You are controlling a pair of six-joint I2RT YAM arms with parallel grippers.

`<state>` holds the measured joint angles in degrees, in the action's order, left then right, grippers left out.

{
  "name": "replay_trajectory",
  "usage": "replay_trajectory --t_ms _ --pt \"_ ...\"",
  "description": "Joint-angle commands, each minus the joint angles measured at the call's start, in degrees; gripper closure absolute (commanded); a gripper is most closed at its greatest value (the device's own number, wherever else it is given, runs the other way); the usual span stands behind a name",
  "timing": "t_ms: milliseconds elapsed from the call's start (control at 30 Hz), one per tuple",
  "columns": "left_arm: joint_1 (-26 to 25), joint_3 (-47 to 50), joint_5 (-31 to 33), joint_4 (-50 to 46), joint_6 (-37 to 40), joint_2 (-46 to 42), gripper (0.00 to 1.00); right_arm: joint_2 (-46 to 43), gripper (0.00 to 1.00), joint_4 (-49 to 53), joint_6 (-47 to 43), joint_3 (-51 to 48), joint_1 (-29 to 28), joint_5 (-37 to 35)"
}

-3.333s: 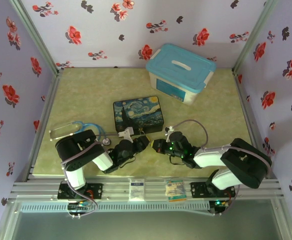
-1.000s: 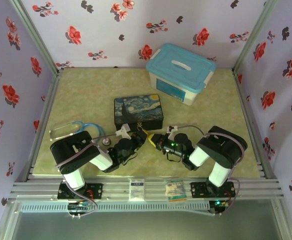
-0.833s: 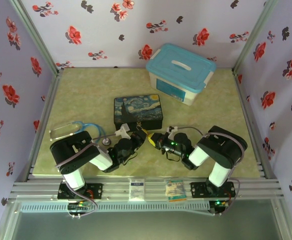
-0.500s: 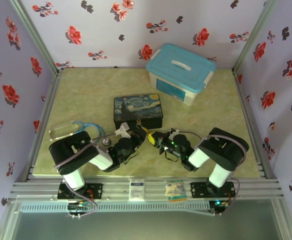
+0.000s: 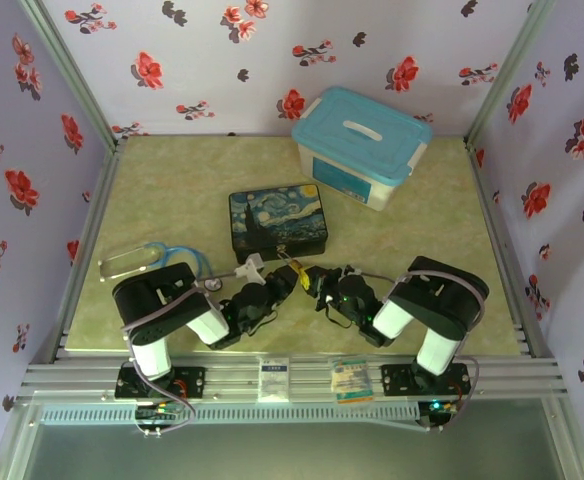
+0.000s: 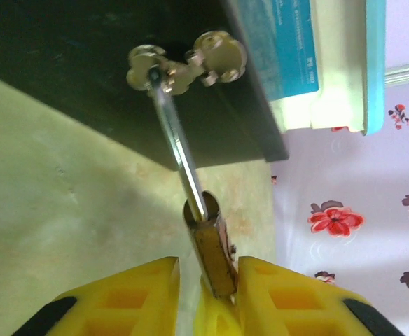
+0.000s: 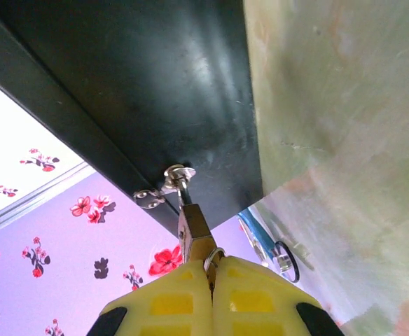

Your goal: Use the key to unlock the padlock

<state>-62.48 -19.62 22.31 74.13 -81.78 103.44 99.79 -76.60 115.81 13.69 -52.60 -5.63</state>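
The small brass padlock [image 6: 211, 255] hangs by its thin silver shackle [image 6: 176, 143] from the hasp [image 6: 183, 66] on the front of the painted box [image 5: 277, 220]. My left gripper [image 6: 206, 264] is open around the padlock body. The brass leans on its right finger [image 6: 295, 294], with a gap to the left one. My right gripper [image 7: 210, 264] is shut under the padlock [image 7: 196, 227] on the key. A silver ring [image 7: 215, 255] shows at the fingertips and the key blade is hidden. In the top view both grippers [image 5: 284, 277] [image 5: 317, 280] meet before the box.
A teal-lidded plastic bin [image 5: 360, 145] stands at the back right. A stethoscope [image 5: 152, 258] lies left of my left arm, with its round head [image 7: 283, 260] near the box's corner. Flowered walls close in the table on three sides.
My right gripper has turned, and both grippers still meet at the padlock. The painted box has shifted slightly.
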Motion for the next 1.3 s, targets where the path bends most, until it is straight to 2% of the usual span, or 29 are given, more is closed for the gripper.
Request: replay_trajectory --t_ms 0,100,200,267,367,533,633,700,767,800,900,1000,1100,1200,1267 --pt "-0.52 1.74 0.62 1.37 2.24 1.65 0.69 1.39 1.0 -2.95 1.52 1.68 -1.06 -4.91" --pt "-0.85 2.07 2.07 1.32 1.94 2.01 0.58 2.04 1.0 -2.94 2.46 1.57 -1.38 -5.93" --pt "-1.39 3.36 5.08 1.21 0.95 2.14 0.56 1.3 1.0 -2.95 2.08 1.45 -1.37 -6.47" --pt "-1.42 4.53 7.03 1.29 -0.71 2.92 0.58 1.11 1.0 -2.94 1.76 1.42 -1.43 -6.31" --pt "-1.33 5.05 8.35 1.37 -2.75 4.31 0.68 1.69 1.0 -2.94 1.61 1.14 -1.54 -6.09" --pt "-1.33 2.83 5.51 1.33 1.16 3.35 0.74 2.95 1.0 -2.95 0.83 1.56 -1.64 -5.33" --pt "-1.31 0.89 4.21 1.04 4.41 -0.02 0.75 3.07 1.0 -3.0 -3.68 0.8 -1.46 -5.29" --pt "-1.29 1.4 5.42 1.02 4.35 -2.48 0.7 3.19 1.0 -2.86 -7.82 -0.22 -1.24 -5.12" --pt "-1.25 2.05 6.98 0.91 4.28 -4.05 0.54 4.23 1.0 -2.86 -9.29 -1.03 -0.91 -3.55" --pt "-0.88 1.87 6.73 0.8 5.22 -4.08 0.5 4.51 1.0 -2.86 -10.23 -0.96 -0.75 -2.5" --pt "0.21 0.24 4.59 0.66 5.33 -1.29 0.46 5.67 1.0 -2.86 -11.35 -0.05 -0.73 0.39" --pt "1.37 -2.0 0.93 1.19 1.23 4.11 0.49 4.55 1.0 -2.86 -13.64 0.24 -0.76 1.19" --pt "1.48 -2.92 0.86 0.94 1.88 5.26 0.5 2.75 1.0 -2.86 -15.87 -0.4 -0.67 1.1" --pt "2.34 -3.45 0.95 0.75 4.48 4.56 0.62 4.18 1.0 -2.86 -15.56 -0.18 -0.06 2.72" --pt "3.31 -4.12 0.16 0.67 5.35 4.56 0.67 5.71 1.0 -2.85 -15.45 0.2 0.23 3.43"
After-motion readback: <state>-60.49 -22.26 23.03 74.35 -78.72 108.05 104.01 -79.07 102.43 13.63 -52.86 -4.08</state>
